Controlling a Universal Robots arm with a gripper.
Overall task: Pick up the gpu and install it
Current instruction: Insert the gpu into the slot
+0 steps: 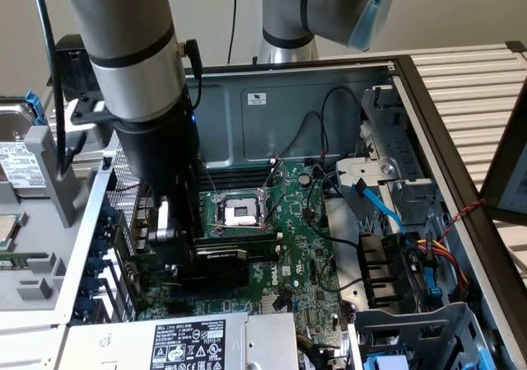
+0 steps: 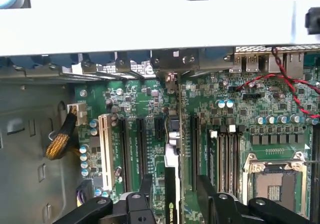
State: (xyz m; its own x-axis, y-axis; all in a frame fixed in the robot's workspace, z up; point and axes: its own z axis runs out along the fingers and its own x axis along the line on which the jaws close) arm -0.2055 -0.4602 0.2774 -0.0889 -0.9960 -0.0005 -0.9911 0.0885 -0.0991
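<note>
We see the gpu (image 2: 172,184) standing on edge in a slot of the motherboard (image 2: 240,109), its thin green board and black shroud running lengthwise between the long black expansion slots (image 2: 137,154). In the exterior view the gpu (image 1: 226,255) lies low in the open computer case (image 1: 329,110), just toward the power supply (image 1: 181,341) from the bare CPU socket (image 1: 239,213), with its bracket end toward the case's slotted rear wall.

The gripper (image 2: 175,189) sits directly over the card. Its two black fingers (image 2: 207,191) stand apart, one on each side of the card with a gap showing between each finger and the card's faces, so we see no clamp on it.

In the exterior view the arm (image 1: 152,139) reaches down into the case by the rear wall. A hard drive (image 1: 16,152) rests outside the case, at the exterior view's left.
</note>
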